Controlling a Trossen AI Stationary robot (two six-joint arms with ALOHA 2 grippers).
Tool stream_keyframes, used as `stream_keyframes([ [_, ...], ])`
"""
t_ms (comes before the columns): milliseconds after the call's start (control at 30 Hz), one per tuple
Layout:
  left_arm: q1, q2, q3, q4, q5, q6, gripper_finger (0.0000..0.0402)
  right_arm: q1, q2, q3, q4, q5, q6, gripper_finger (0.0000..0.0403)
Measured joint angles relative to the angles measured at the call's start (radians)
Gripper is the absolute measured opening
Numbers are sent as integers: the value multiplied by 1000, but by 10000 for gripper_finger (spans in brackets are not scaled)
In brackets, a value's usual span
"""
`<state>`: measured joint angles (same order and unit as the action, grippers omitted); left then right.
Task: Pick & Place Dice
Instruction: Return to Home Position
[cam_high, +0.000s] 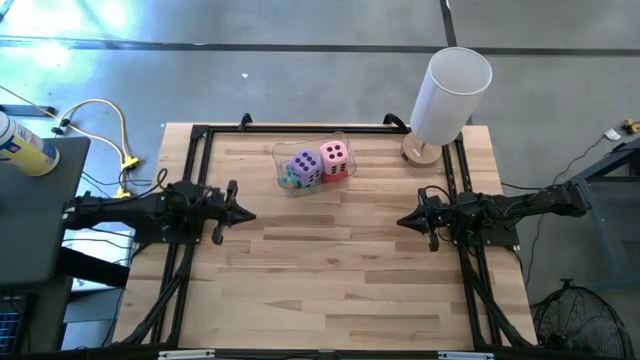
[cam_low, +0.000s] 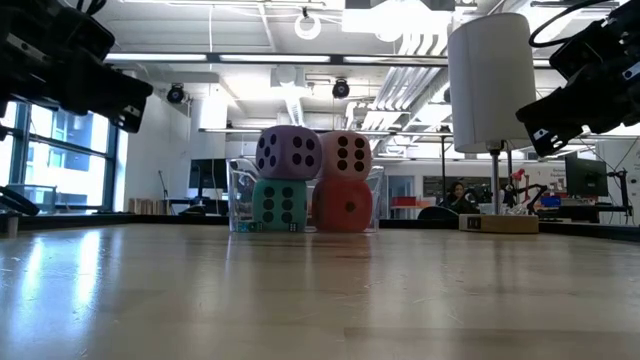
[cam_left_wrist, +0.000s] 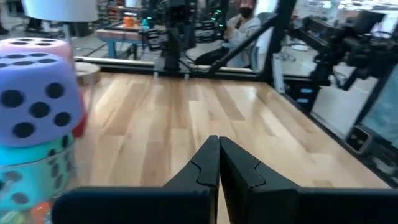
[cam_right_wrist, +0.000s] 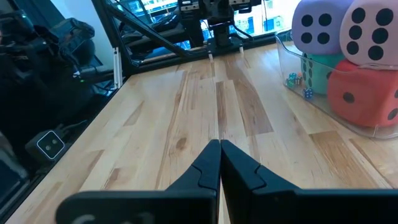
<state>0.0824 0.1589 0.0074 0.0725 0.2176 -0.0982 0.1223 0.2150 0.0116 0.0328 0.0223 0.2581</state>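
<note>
Fingers on my left gripper (cam_high: 250, 215) and right gripper (cam_high: 400, 221) press shut, empty. Off sideways, between both tips, a clear bin (cam_high: 281, 153) holds purple die (cam_high: 305, 166) atop teal die (cam_low: 278, 205), pink die (cam_high: 335, 156) atop red die (cam_low: 342, 206).

A robotics lab or workshop: exposed ducts (cam_low: 420, 75) and strip lights (cam_low: 170, 57) across the low view's top, a monitor (cam_low: 585, 178) at its right, concrete floor (cam_high: 250, 60) along the high view's top.

I count four big dice: a purple die (cam_low: 288, 152), a pink die (cam_low: 346, 155), a teal die (cam_low: 279, 205), a red die (cam_low: 343, 205). One clear bin (cam_low: 238, 195). One white cylinder (cam_high: 450, 95). One left end effector (cam_high: 252, 216), one right end effector (cam_high: 400, 221).
</note>
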Motion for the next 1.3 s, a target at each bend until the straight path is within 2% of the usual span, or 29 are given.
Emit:
stream_keyframes([
  [300,-50,1,0,4,-1,0,3,0,0,0,0,0,0,2],
  [1300,-52,1,0,3,-2,1,3,0,0,0,0,1,0,2],
])
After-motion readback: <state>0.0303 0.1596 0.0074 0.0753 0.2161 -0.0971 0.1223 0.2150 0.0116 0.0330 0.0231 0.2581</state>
